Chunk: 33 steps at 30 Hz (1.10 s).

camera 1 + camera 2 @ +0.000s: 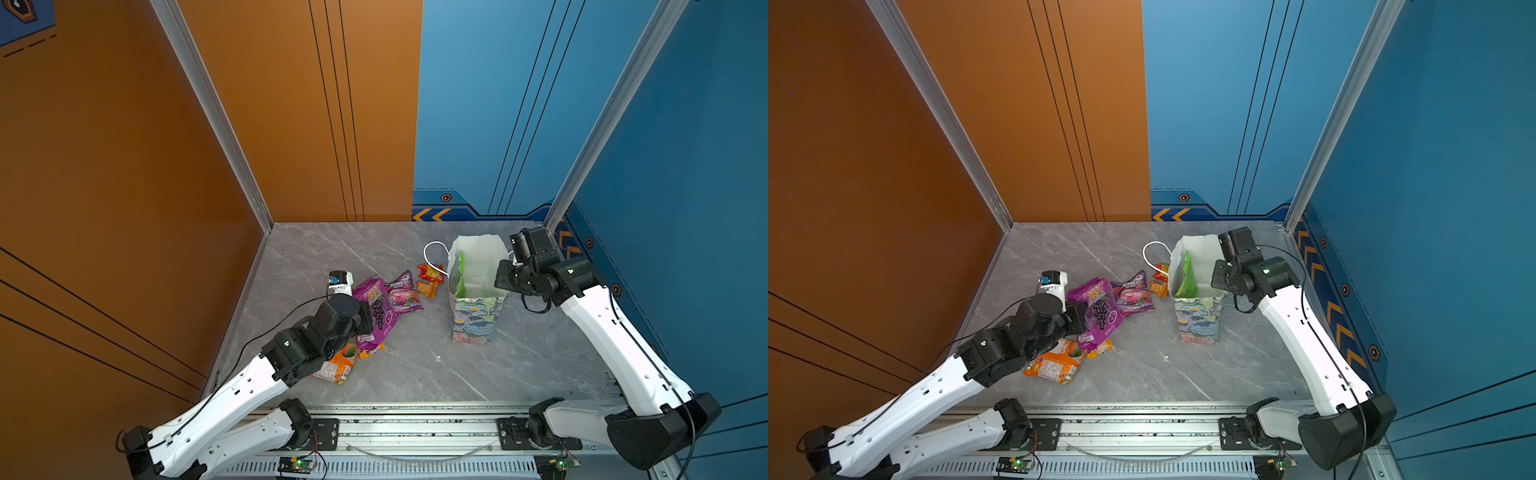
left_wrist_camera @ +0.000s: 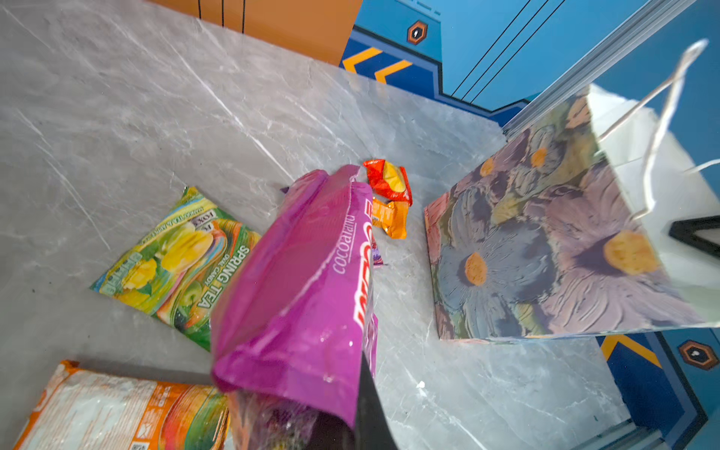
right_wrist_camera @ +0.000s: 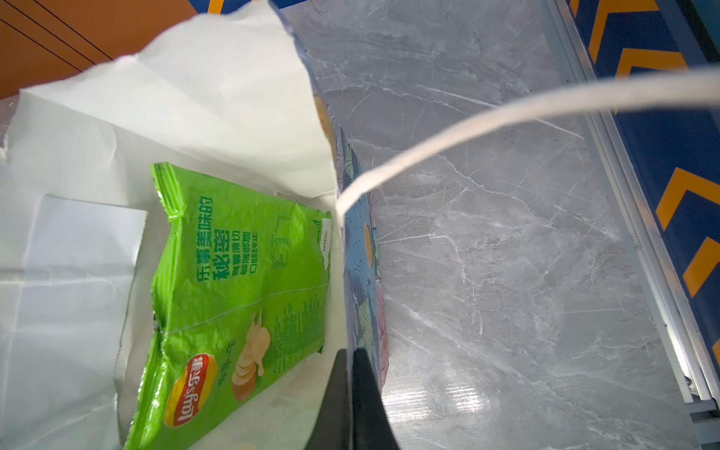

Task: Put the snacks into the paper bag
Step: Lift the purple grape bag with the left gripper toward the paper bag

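Green crisps bag (image 3: 241, 272), right wrist view: "Lay's 乐事" logo; heading "乐事美味的秘密".
Yellow-green candy packet (image 2: 175, 257), left wrist view: "SPRING TEA", "OVAL CANDY", "FOX'S".
Purple grape packet (image 2: 296, 280), same view: "cocoaland".
Purple berries bag (image 1: 402, 291), centre of both top views: "BERRIES".
Remaining print is too small to read.

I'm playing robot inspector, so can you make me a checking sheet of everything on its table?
Surface: grey marbled table, no spills seen.
Job's things: paper bag upright, green crisps bag inside; berries packet, orange packet, yellow-green packet, red sachet, orange sachet lie outside.
Clutter: nothing seen.
Grippers: left gripper shut on purple grape packet; right gripper shut on paper bag's wall.
Cables: black cables along both arms.
Surroundings: orange wall, blue wall.
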{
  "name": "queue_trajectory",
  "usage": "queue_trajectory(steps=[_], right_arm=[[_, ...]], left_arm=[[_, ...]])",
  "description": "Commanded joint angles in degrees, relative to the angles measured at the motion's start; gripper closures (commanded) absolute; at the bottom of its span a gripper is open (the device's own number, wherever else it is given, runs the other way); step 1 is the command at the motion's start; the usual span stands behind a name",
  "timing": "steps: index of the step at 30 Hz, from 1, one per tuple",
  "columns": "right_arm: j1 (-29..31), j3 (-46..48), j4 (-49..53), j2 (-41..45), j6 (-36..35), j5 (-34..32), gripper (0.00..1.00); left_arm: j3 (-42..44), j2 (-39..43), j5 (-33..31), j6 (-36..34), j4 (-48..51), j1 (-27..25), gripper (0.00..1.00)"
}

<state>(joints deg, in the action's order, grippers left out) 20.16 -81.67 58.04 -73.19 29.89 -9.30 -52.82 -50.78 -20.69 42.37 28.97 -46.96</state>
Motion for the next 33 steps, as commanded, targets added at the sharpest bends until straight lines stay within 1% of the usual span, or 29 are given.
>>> queue_trajectory(steps=[1, 6, 15, 18, 25, 30, 33], right_arm=[[0.8, -2.4, 0.4, -0.6, 1.1, -1.7, 1.00], [2.0, -2.7, 0.3, -0.7, 1.5, -1.9, 1.00], [4.4, -3.6, 0.2, -1.5, 1.9, -2.2, 1.00], [5.1, -4.3, 0.4, -2.2, 2.1, -2.6, 1.00], [7.0, -5.4, 0.3, -3.9, 3.1, -3.5, 1.00], [8.5, -6.3, 0.2, -5.2, 4.0, -4.2, 1.00], [9.5, -7.1, 0.1, -5.9, 4.7, -4.4, 1.00]], left_arm=[[-5.8, -0.6, -3.2, -2.5, -2.3, -0.5, 1.00], [-13.3, -3.3, -4.5, -3.5, 0.4, -0.3, 1.00], [-26.7, -10.9, -2.4, -4.5, 1.6, -1.6, 1.00], [-30.5, -12.6, -3.9, -5.2, 1.5, -3.0, 1.00], [-41.0, -16.6, -8.7, -10.8, 1.3, -4.9, 1.00], [-45.7, -19.1, -11.6, -14.7, -0.8, -5.6, 1.00], [-47.6, -20.3, -12.3, -15.8, -2.3, -5.7, 1.00]])
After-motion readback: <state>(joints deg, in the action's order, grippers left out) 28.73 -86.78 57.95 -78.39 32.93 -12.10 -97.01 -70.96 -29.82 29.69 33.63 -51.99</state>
